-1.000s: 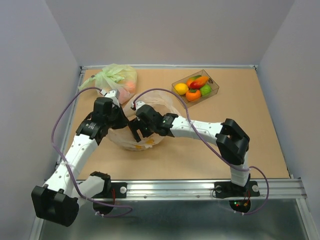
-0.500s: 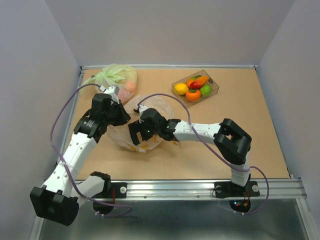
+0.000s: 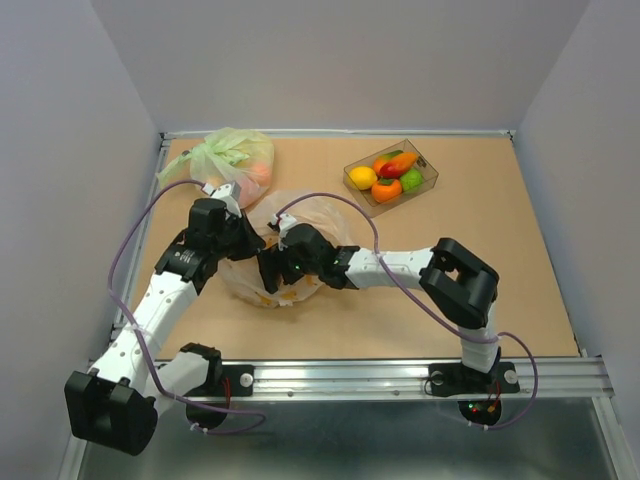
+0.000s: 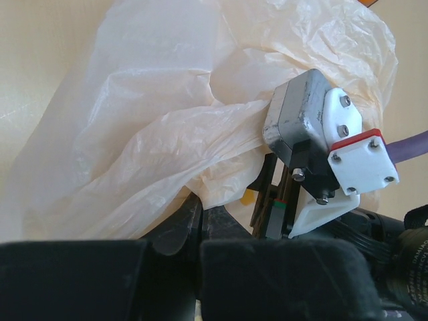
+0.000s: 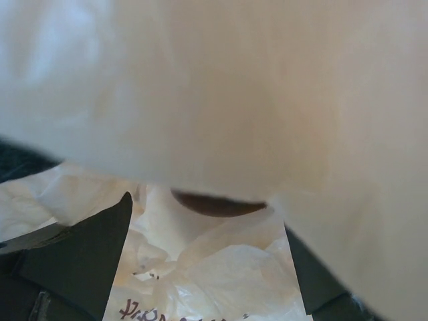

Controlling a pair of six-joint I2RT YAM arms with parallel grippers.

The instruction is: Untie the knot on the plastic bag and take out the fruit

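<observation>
The pale peach plastic bag (image 3: 322, 214) lies crumpled at the left middle of the table. My left gripper (image 3: 243, 243) is shut on a bunched fold of its film (image 4: 200, 208), holding the edge up. My right gripper (image 3: 268, 272) is pushed into the bag's mouth with its jaws wide open (image 5: 207, 261) and only crinkled film (image 5: 214, 287) between them. A dark curved shape (image 5: 217, 203) shows under a blurred fold; what it is I cannot tell. Yellow-orange patches (image 3: 288, 291) show through the film. I cannot make out the knot. Fruit (image 3: 386, 176) lies in the clear box.
The clear box (image 3: 428, 172) stands at the back right. A tied light-green bag (image 3: 232, 153) with pinkish fruit sits at the back left, just beyond my left arm. Purple cables loop over both arms. The right wrist's housing (image 4: 321, 150) is close against the bag.
My right gripper has pushed left and deeper into the bag, with its jaws spreading a little wider. My left gripper shifted slightly, still pinching the film.
</observation>
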